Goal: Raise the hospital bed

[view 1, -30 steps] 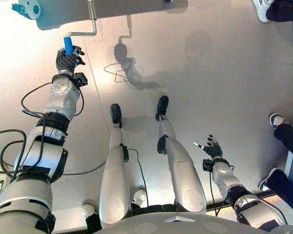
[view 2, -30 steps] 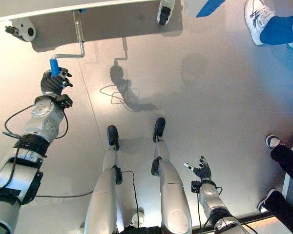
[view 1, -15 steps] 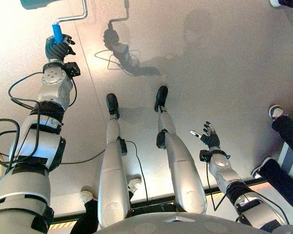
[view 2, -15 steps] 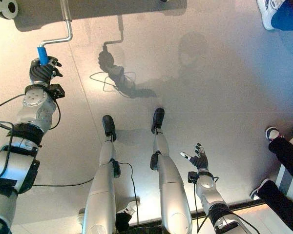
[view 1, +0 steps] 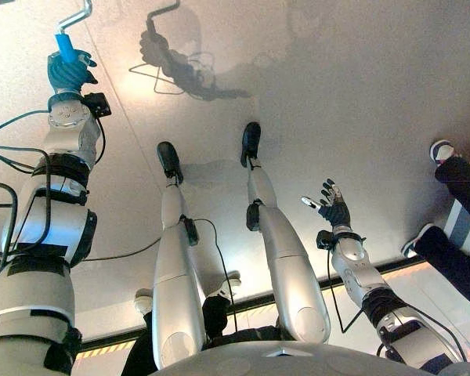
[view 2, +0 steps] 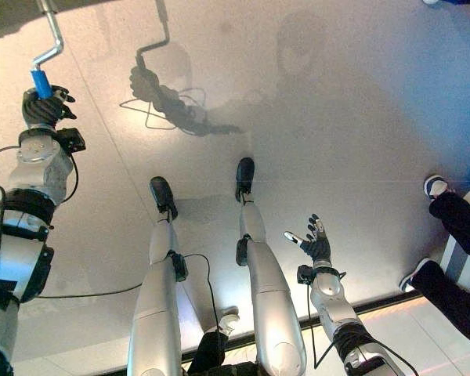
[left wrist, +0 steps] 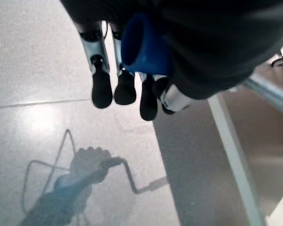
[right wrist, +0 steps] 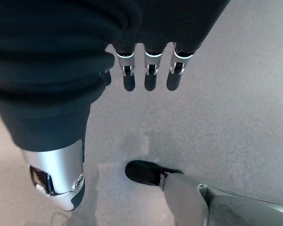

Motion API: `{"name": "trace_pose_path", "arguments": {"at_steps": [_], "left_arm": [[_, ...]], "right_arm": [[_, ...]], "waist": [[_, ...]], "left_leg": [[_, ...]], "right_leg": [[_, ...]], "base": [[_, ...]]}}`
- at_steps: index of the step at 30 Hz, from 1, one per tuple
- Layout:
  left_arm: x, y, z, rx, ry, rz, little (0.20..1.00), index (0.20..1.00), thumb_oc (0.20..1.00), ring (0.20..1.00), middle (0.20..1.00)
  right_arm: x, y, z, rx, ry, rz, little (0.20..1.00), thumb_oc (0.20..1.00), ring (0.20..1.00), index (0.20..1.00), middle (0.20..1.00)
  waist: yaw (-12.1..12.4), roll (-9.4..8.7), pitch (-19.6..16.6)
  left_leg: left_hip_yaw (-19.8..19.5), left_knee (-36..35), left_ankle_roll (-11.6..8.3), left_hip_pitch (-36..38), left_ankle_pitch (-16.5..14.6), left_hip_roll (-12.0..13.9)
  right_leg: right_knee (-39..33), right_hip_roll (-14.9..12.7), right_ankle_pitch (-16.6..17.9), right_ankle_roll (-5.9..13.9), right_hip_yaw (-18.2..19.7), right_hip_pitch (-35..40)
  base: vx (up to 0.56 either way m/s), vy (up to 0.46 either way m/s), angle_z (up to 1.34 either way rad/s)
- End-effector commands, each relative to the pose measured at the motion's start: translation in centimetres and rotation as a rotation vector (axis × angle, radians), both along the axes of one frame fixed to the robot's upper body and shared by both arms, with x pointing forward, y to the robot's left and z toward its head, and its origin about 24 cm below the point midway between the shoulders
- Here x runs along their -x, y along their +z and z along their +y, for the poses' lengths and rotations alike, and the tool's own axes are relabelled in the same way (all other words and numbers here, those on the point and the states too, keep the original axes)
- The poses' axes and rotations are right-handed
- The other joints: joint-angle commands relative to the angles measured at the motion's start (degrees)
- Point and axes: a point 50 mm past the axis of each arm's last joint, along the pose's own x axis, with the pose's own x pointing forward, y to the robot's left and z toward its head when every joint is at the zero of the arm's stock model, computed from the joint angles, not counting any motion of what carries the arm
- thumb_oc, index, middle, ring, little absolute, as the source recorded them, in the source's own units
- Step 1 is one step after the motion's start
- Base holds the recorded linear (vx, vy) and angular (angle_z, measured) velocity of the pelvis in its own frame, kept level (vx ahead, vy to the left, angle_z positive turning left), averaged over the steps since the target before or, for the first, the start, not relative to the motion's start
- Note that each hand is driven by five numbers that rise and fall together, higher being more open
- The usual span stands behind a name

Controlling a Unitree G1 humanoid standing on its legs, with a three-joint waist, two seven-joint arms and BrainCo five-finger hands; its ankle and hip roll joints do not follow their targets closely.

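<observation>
Now the left hand [view 1: 69, 72] is curled tight around the blue grip [view 1: 63, 45] of the crank [view 2: 50, 30]. In the left wrist view the blue grip [left wrist: 144, 44] pokes out of the closed hand [left wrist: 198, 42], with the dark fingertips [left wrist: 102, 92] wrapped past it. The crank is a bent silver rod. It goes up from the blue grip, away from the robot, and runs off the top of the eye views, so where it joins the bed cannot be seen. The bed itself is out of sight up there too.

The right hand [view 1: 332, 210] is far from the crank, low down by the robot's right side. Its fingers [right wrist: 148, 75] are spread and straight, and it holds nothing. A person's legs and shoes [view 1: 454, 196] are on the floor [view 1: 321, 86], even farther from the crank than the right hand.

I think the job is part way through, with more turning to do. What could go wrong? The left arm is stretched out long to reach the crank. If the hand pulls sideways instead of going round, the smooth blue grip could slip out of the fingers. The turn could also go the wrong way and lower the bed. And reaching so far could make the robot wobble.
</observation>
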Motion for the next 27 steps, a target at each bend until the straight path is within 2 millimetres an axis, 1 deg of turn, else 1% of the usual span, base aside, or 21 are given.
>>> {"name": "trace_pose_path", "arguments": {"at_steps": [1,3,9,11,13,18,19,23,27], "left_arm": [[1.4,2.1,3.0,-0.061,0.122,-0.035,0.200,0.200,0.200,0.200,0.200],[1.1,2.2,2.3,-0.067,0.111,-0.035,0.200,0.200,0.200,0.200,0.200],[0.6,2.8,1.5,-0.078,0.096,-0.048,0.200,0.200,0.200,0.200,0.200],[0.4,3.3,0.8,-0.090,0.080,-0.060,0.200,0.200,0.200,0.200,0.200],[0.4,3.5,0.8,-0.093,0.083,-0.062,0.200,0.200,0.200,0.200,0.200],[0.1,4.0,0.1,-0.099,0.068,-0.079,0.200,0.200,0.200,0.200,0.200],[0.0,4.3,-0.3,-0.101,0.055,-0.090,0.200,0.200,0.200,0.200,0.200],[-0.3,4.4,-1.3,-0.086,0.016,-0.116,0.200,0.200,0.200,0.200,0.200],[-0.6,4.7,-2.2,-0.070,-0.024,-0.145,0.200,0.200,0.200,0.200,0.200]], "right_arm": [[2.8,-1.3,-1.4,0.016,-0.036,0.039,1.000,1.000,1.000,1.000,1.000],[2.8,-1.2,-1.2,0.023,-0.019,0.029,1.000,1.000,1.000,1.000,1.000],[2.5,-0.6,-1.0,0.031,0.001,-0.002,1.000,1.000,1.000,1.000,1.000],[2.4,-0.3,-0.8,0.037,0.016,-0.017,1.000,1.000,1.000,1.000,1.000],[2.5,-0.3,-0.8,0.042,0.020,-0.016,1.000,1.000,1.000,1.000,1.000],[2.5,-0.3,-0.8,0.066,0.027,-0.014,1.000,1.000,1.000,1.000,1.000],[2.7,-0.5,-0.9,0.076,0.029,-0.002,1.000,1.000,1.000,1.000,1.000],[2.9,-1.1,-1.1,0.094,0.026,0.031,1.000,1.000,1.000,1.000,1.000],[3.1,-1.8,-1.3,0.097,0.018,0.067,1.000,1.000,1.000,1.000,1.000]], "waist": [[1.67,-1.32,0.19],[0.93,-1.16,0.19],[-0.13,-1.21,0.19],[-0.88,-0.96,0.19],[-1.10,-0.90,0.19],[-2.01,-0.81,0.19],[-2.45,-0.73,0.19],[-3.00,-0.32,0.19],[-3.52,-0.39,0.19]], "left_leg": [[0.60,-1.92,1.12,2.27,-3.47,-2.18],[1.42,-1.92,1.10,2.08,-3.52,-1.81],[2.98,-1.92,1.20,2.18,-3.79,-1.29],[3.95,-1.92,1.20,2.47,-3.94,-0.90],[4.28,-1.92,1.17,2.61,-3.99,-0.74],[5.51,-1.92,0.94,3.07,-4.22,-0.18],[5.96,-1.92,0.85,3.41,-4.25,0.01],[7.09,-1.92,0.64,4.43,-4.40,0.16],[8.32,-1.92,0.51,6.10,-4.69,0.44]], "right_leg": [[0.40,-4.26,-3.10,10.43,-0.10,4.18],[0.92,-3.86,-3.16,10.21,0.91,2.90],[1.99,-3.16,-3.24,10.03,2.46,1.11],[2.75,-2.66,-3.41,9.89,3.45,0.20],[2.91,-2.55,-3.43,9.89,3.78,0.05],[3.36,-1.95,-3.49,9.82,4.73,-0.68],[3.63,-1.69,-3.54,9.82,5.06,-0.79],[4.18,-1.06,-3.71,9.77,5.84,-0.99],[4.73,-0.21,-3.79,9.89,6.46,-0.59]], "base": [[0.00,-0.029,-0.09],[0.00,-0.054,-0.10],[0.00,-0.031,-0.09],[0.00,-0.008,-0.14],[0.01,-0.020,-0.16],[0.01,-0.036,-0.10],[0.01,-0.045,-0.12],[0.01,-0.038,-0.13],[0.01,-0.023,-0.13]]}}
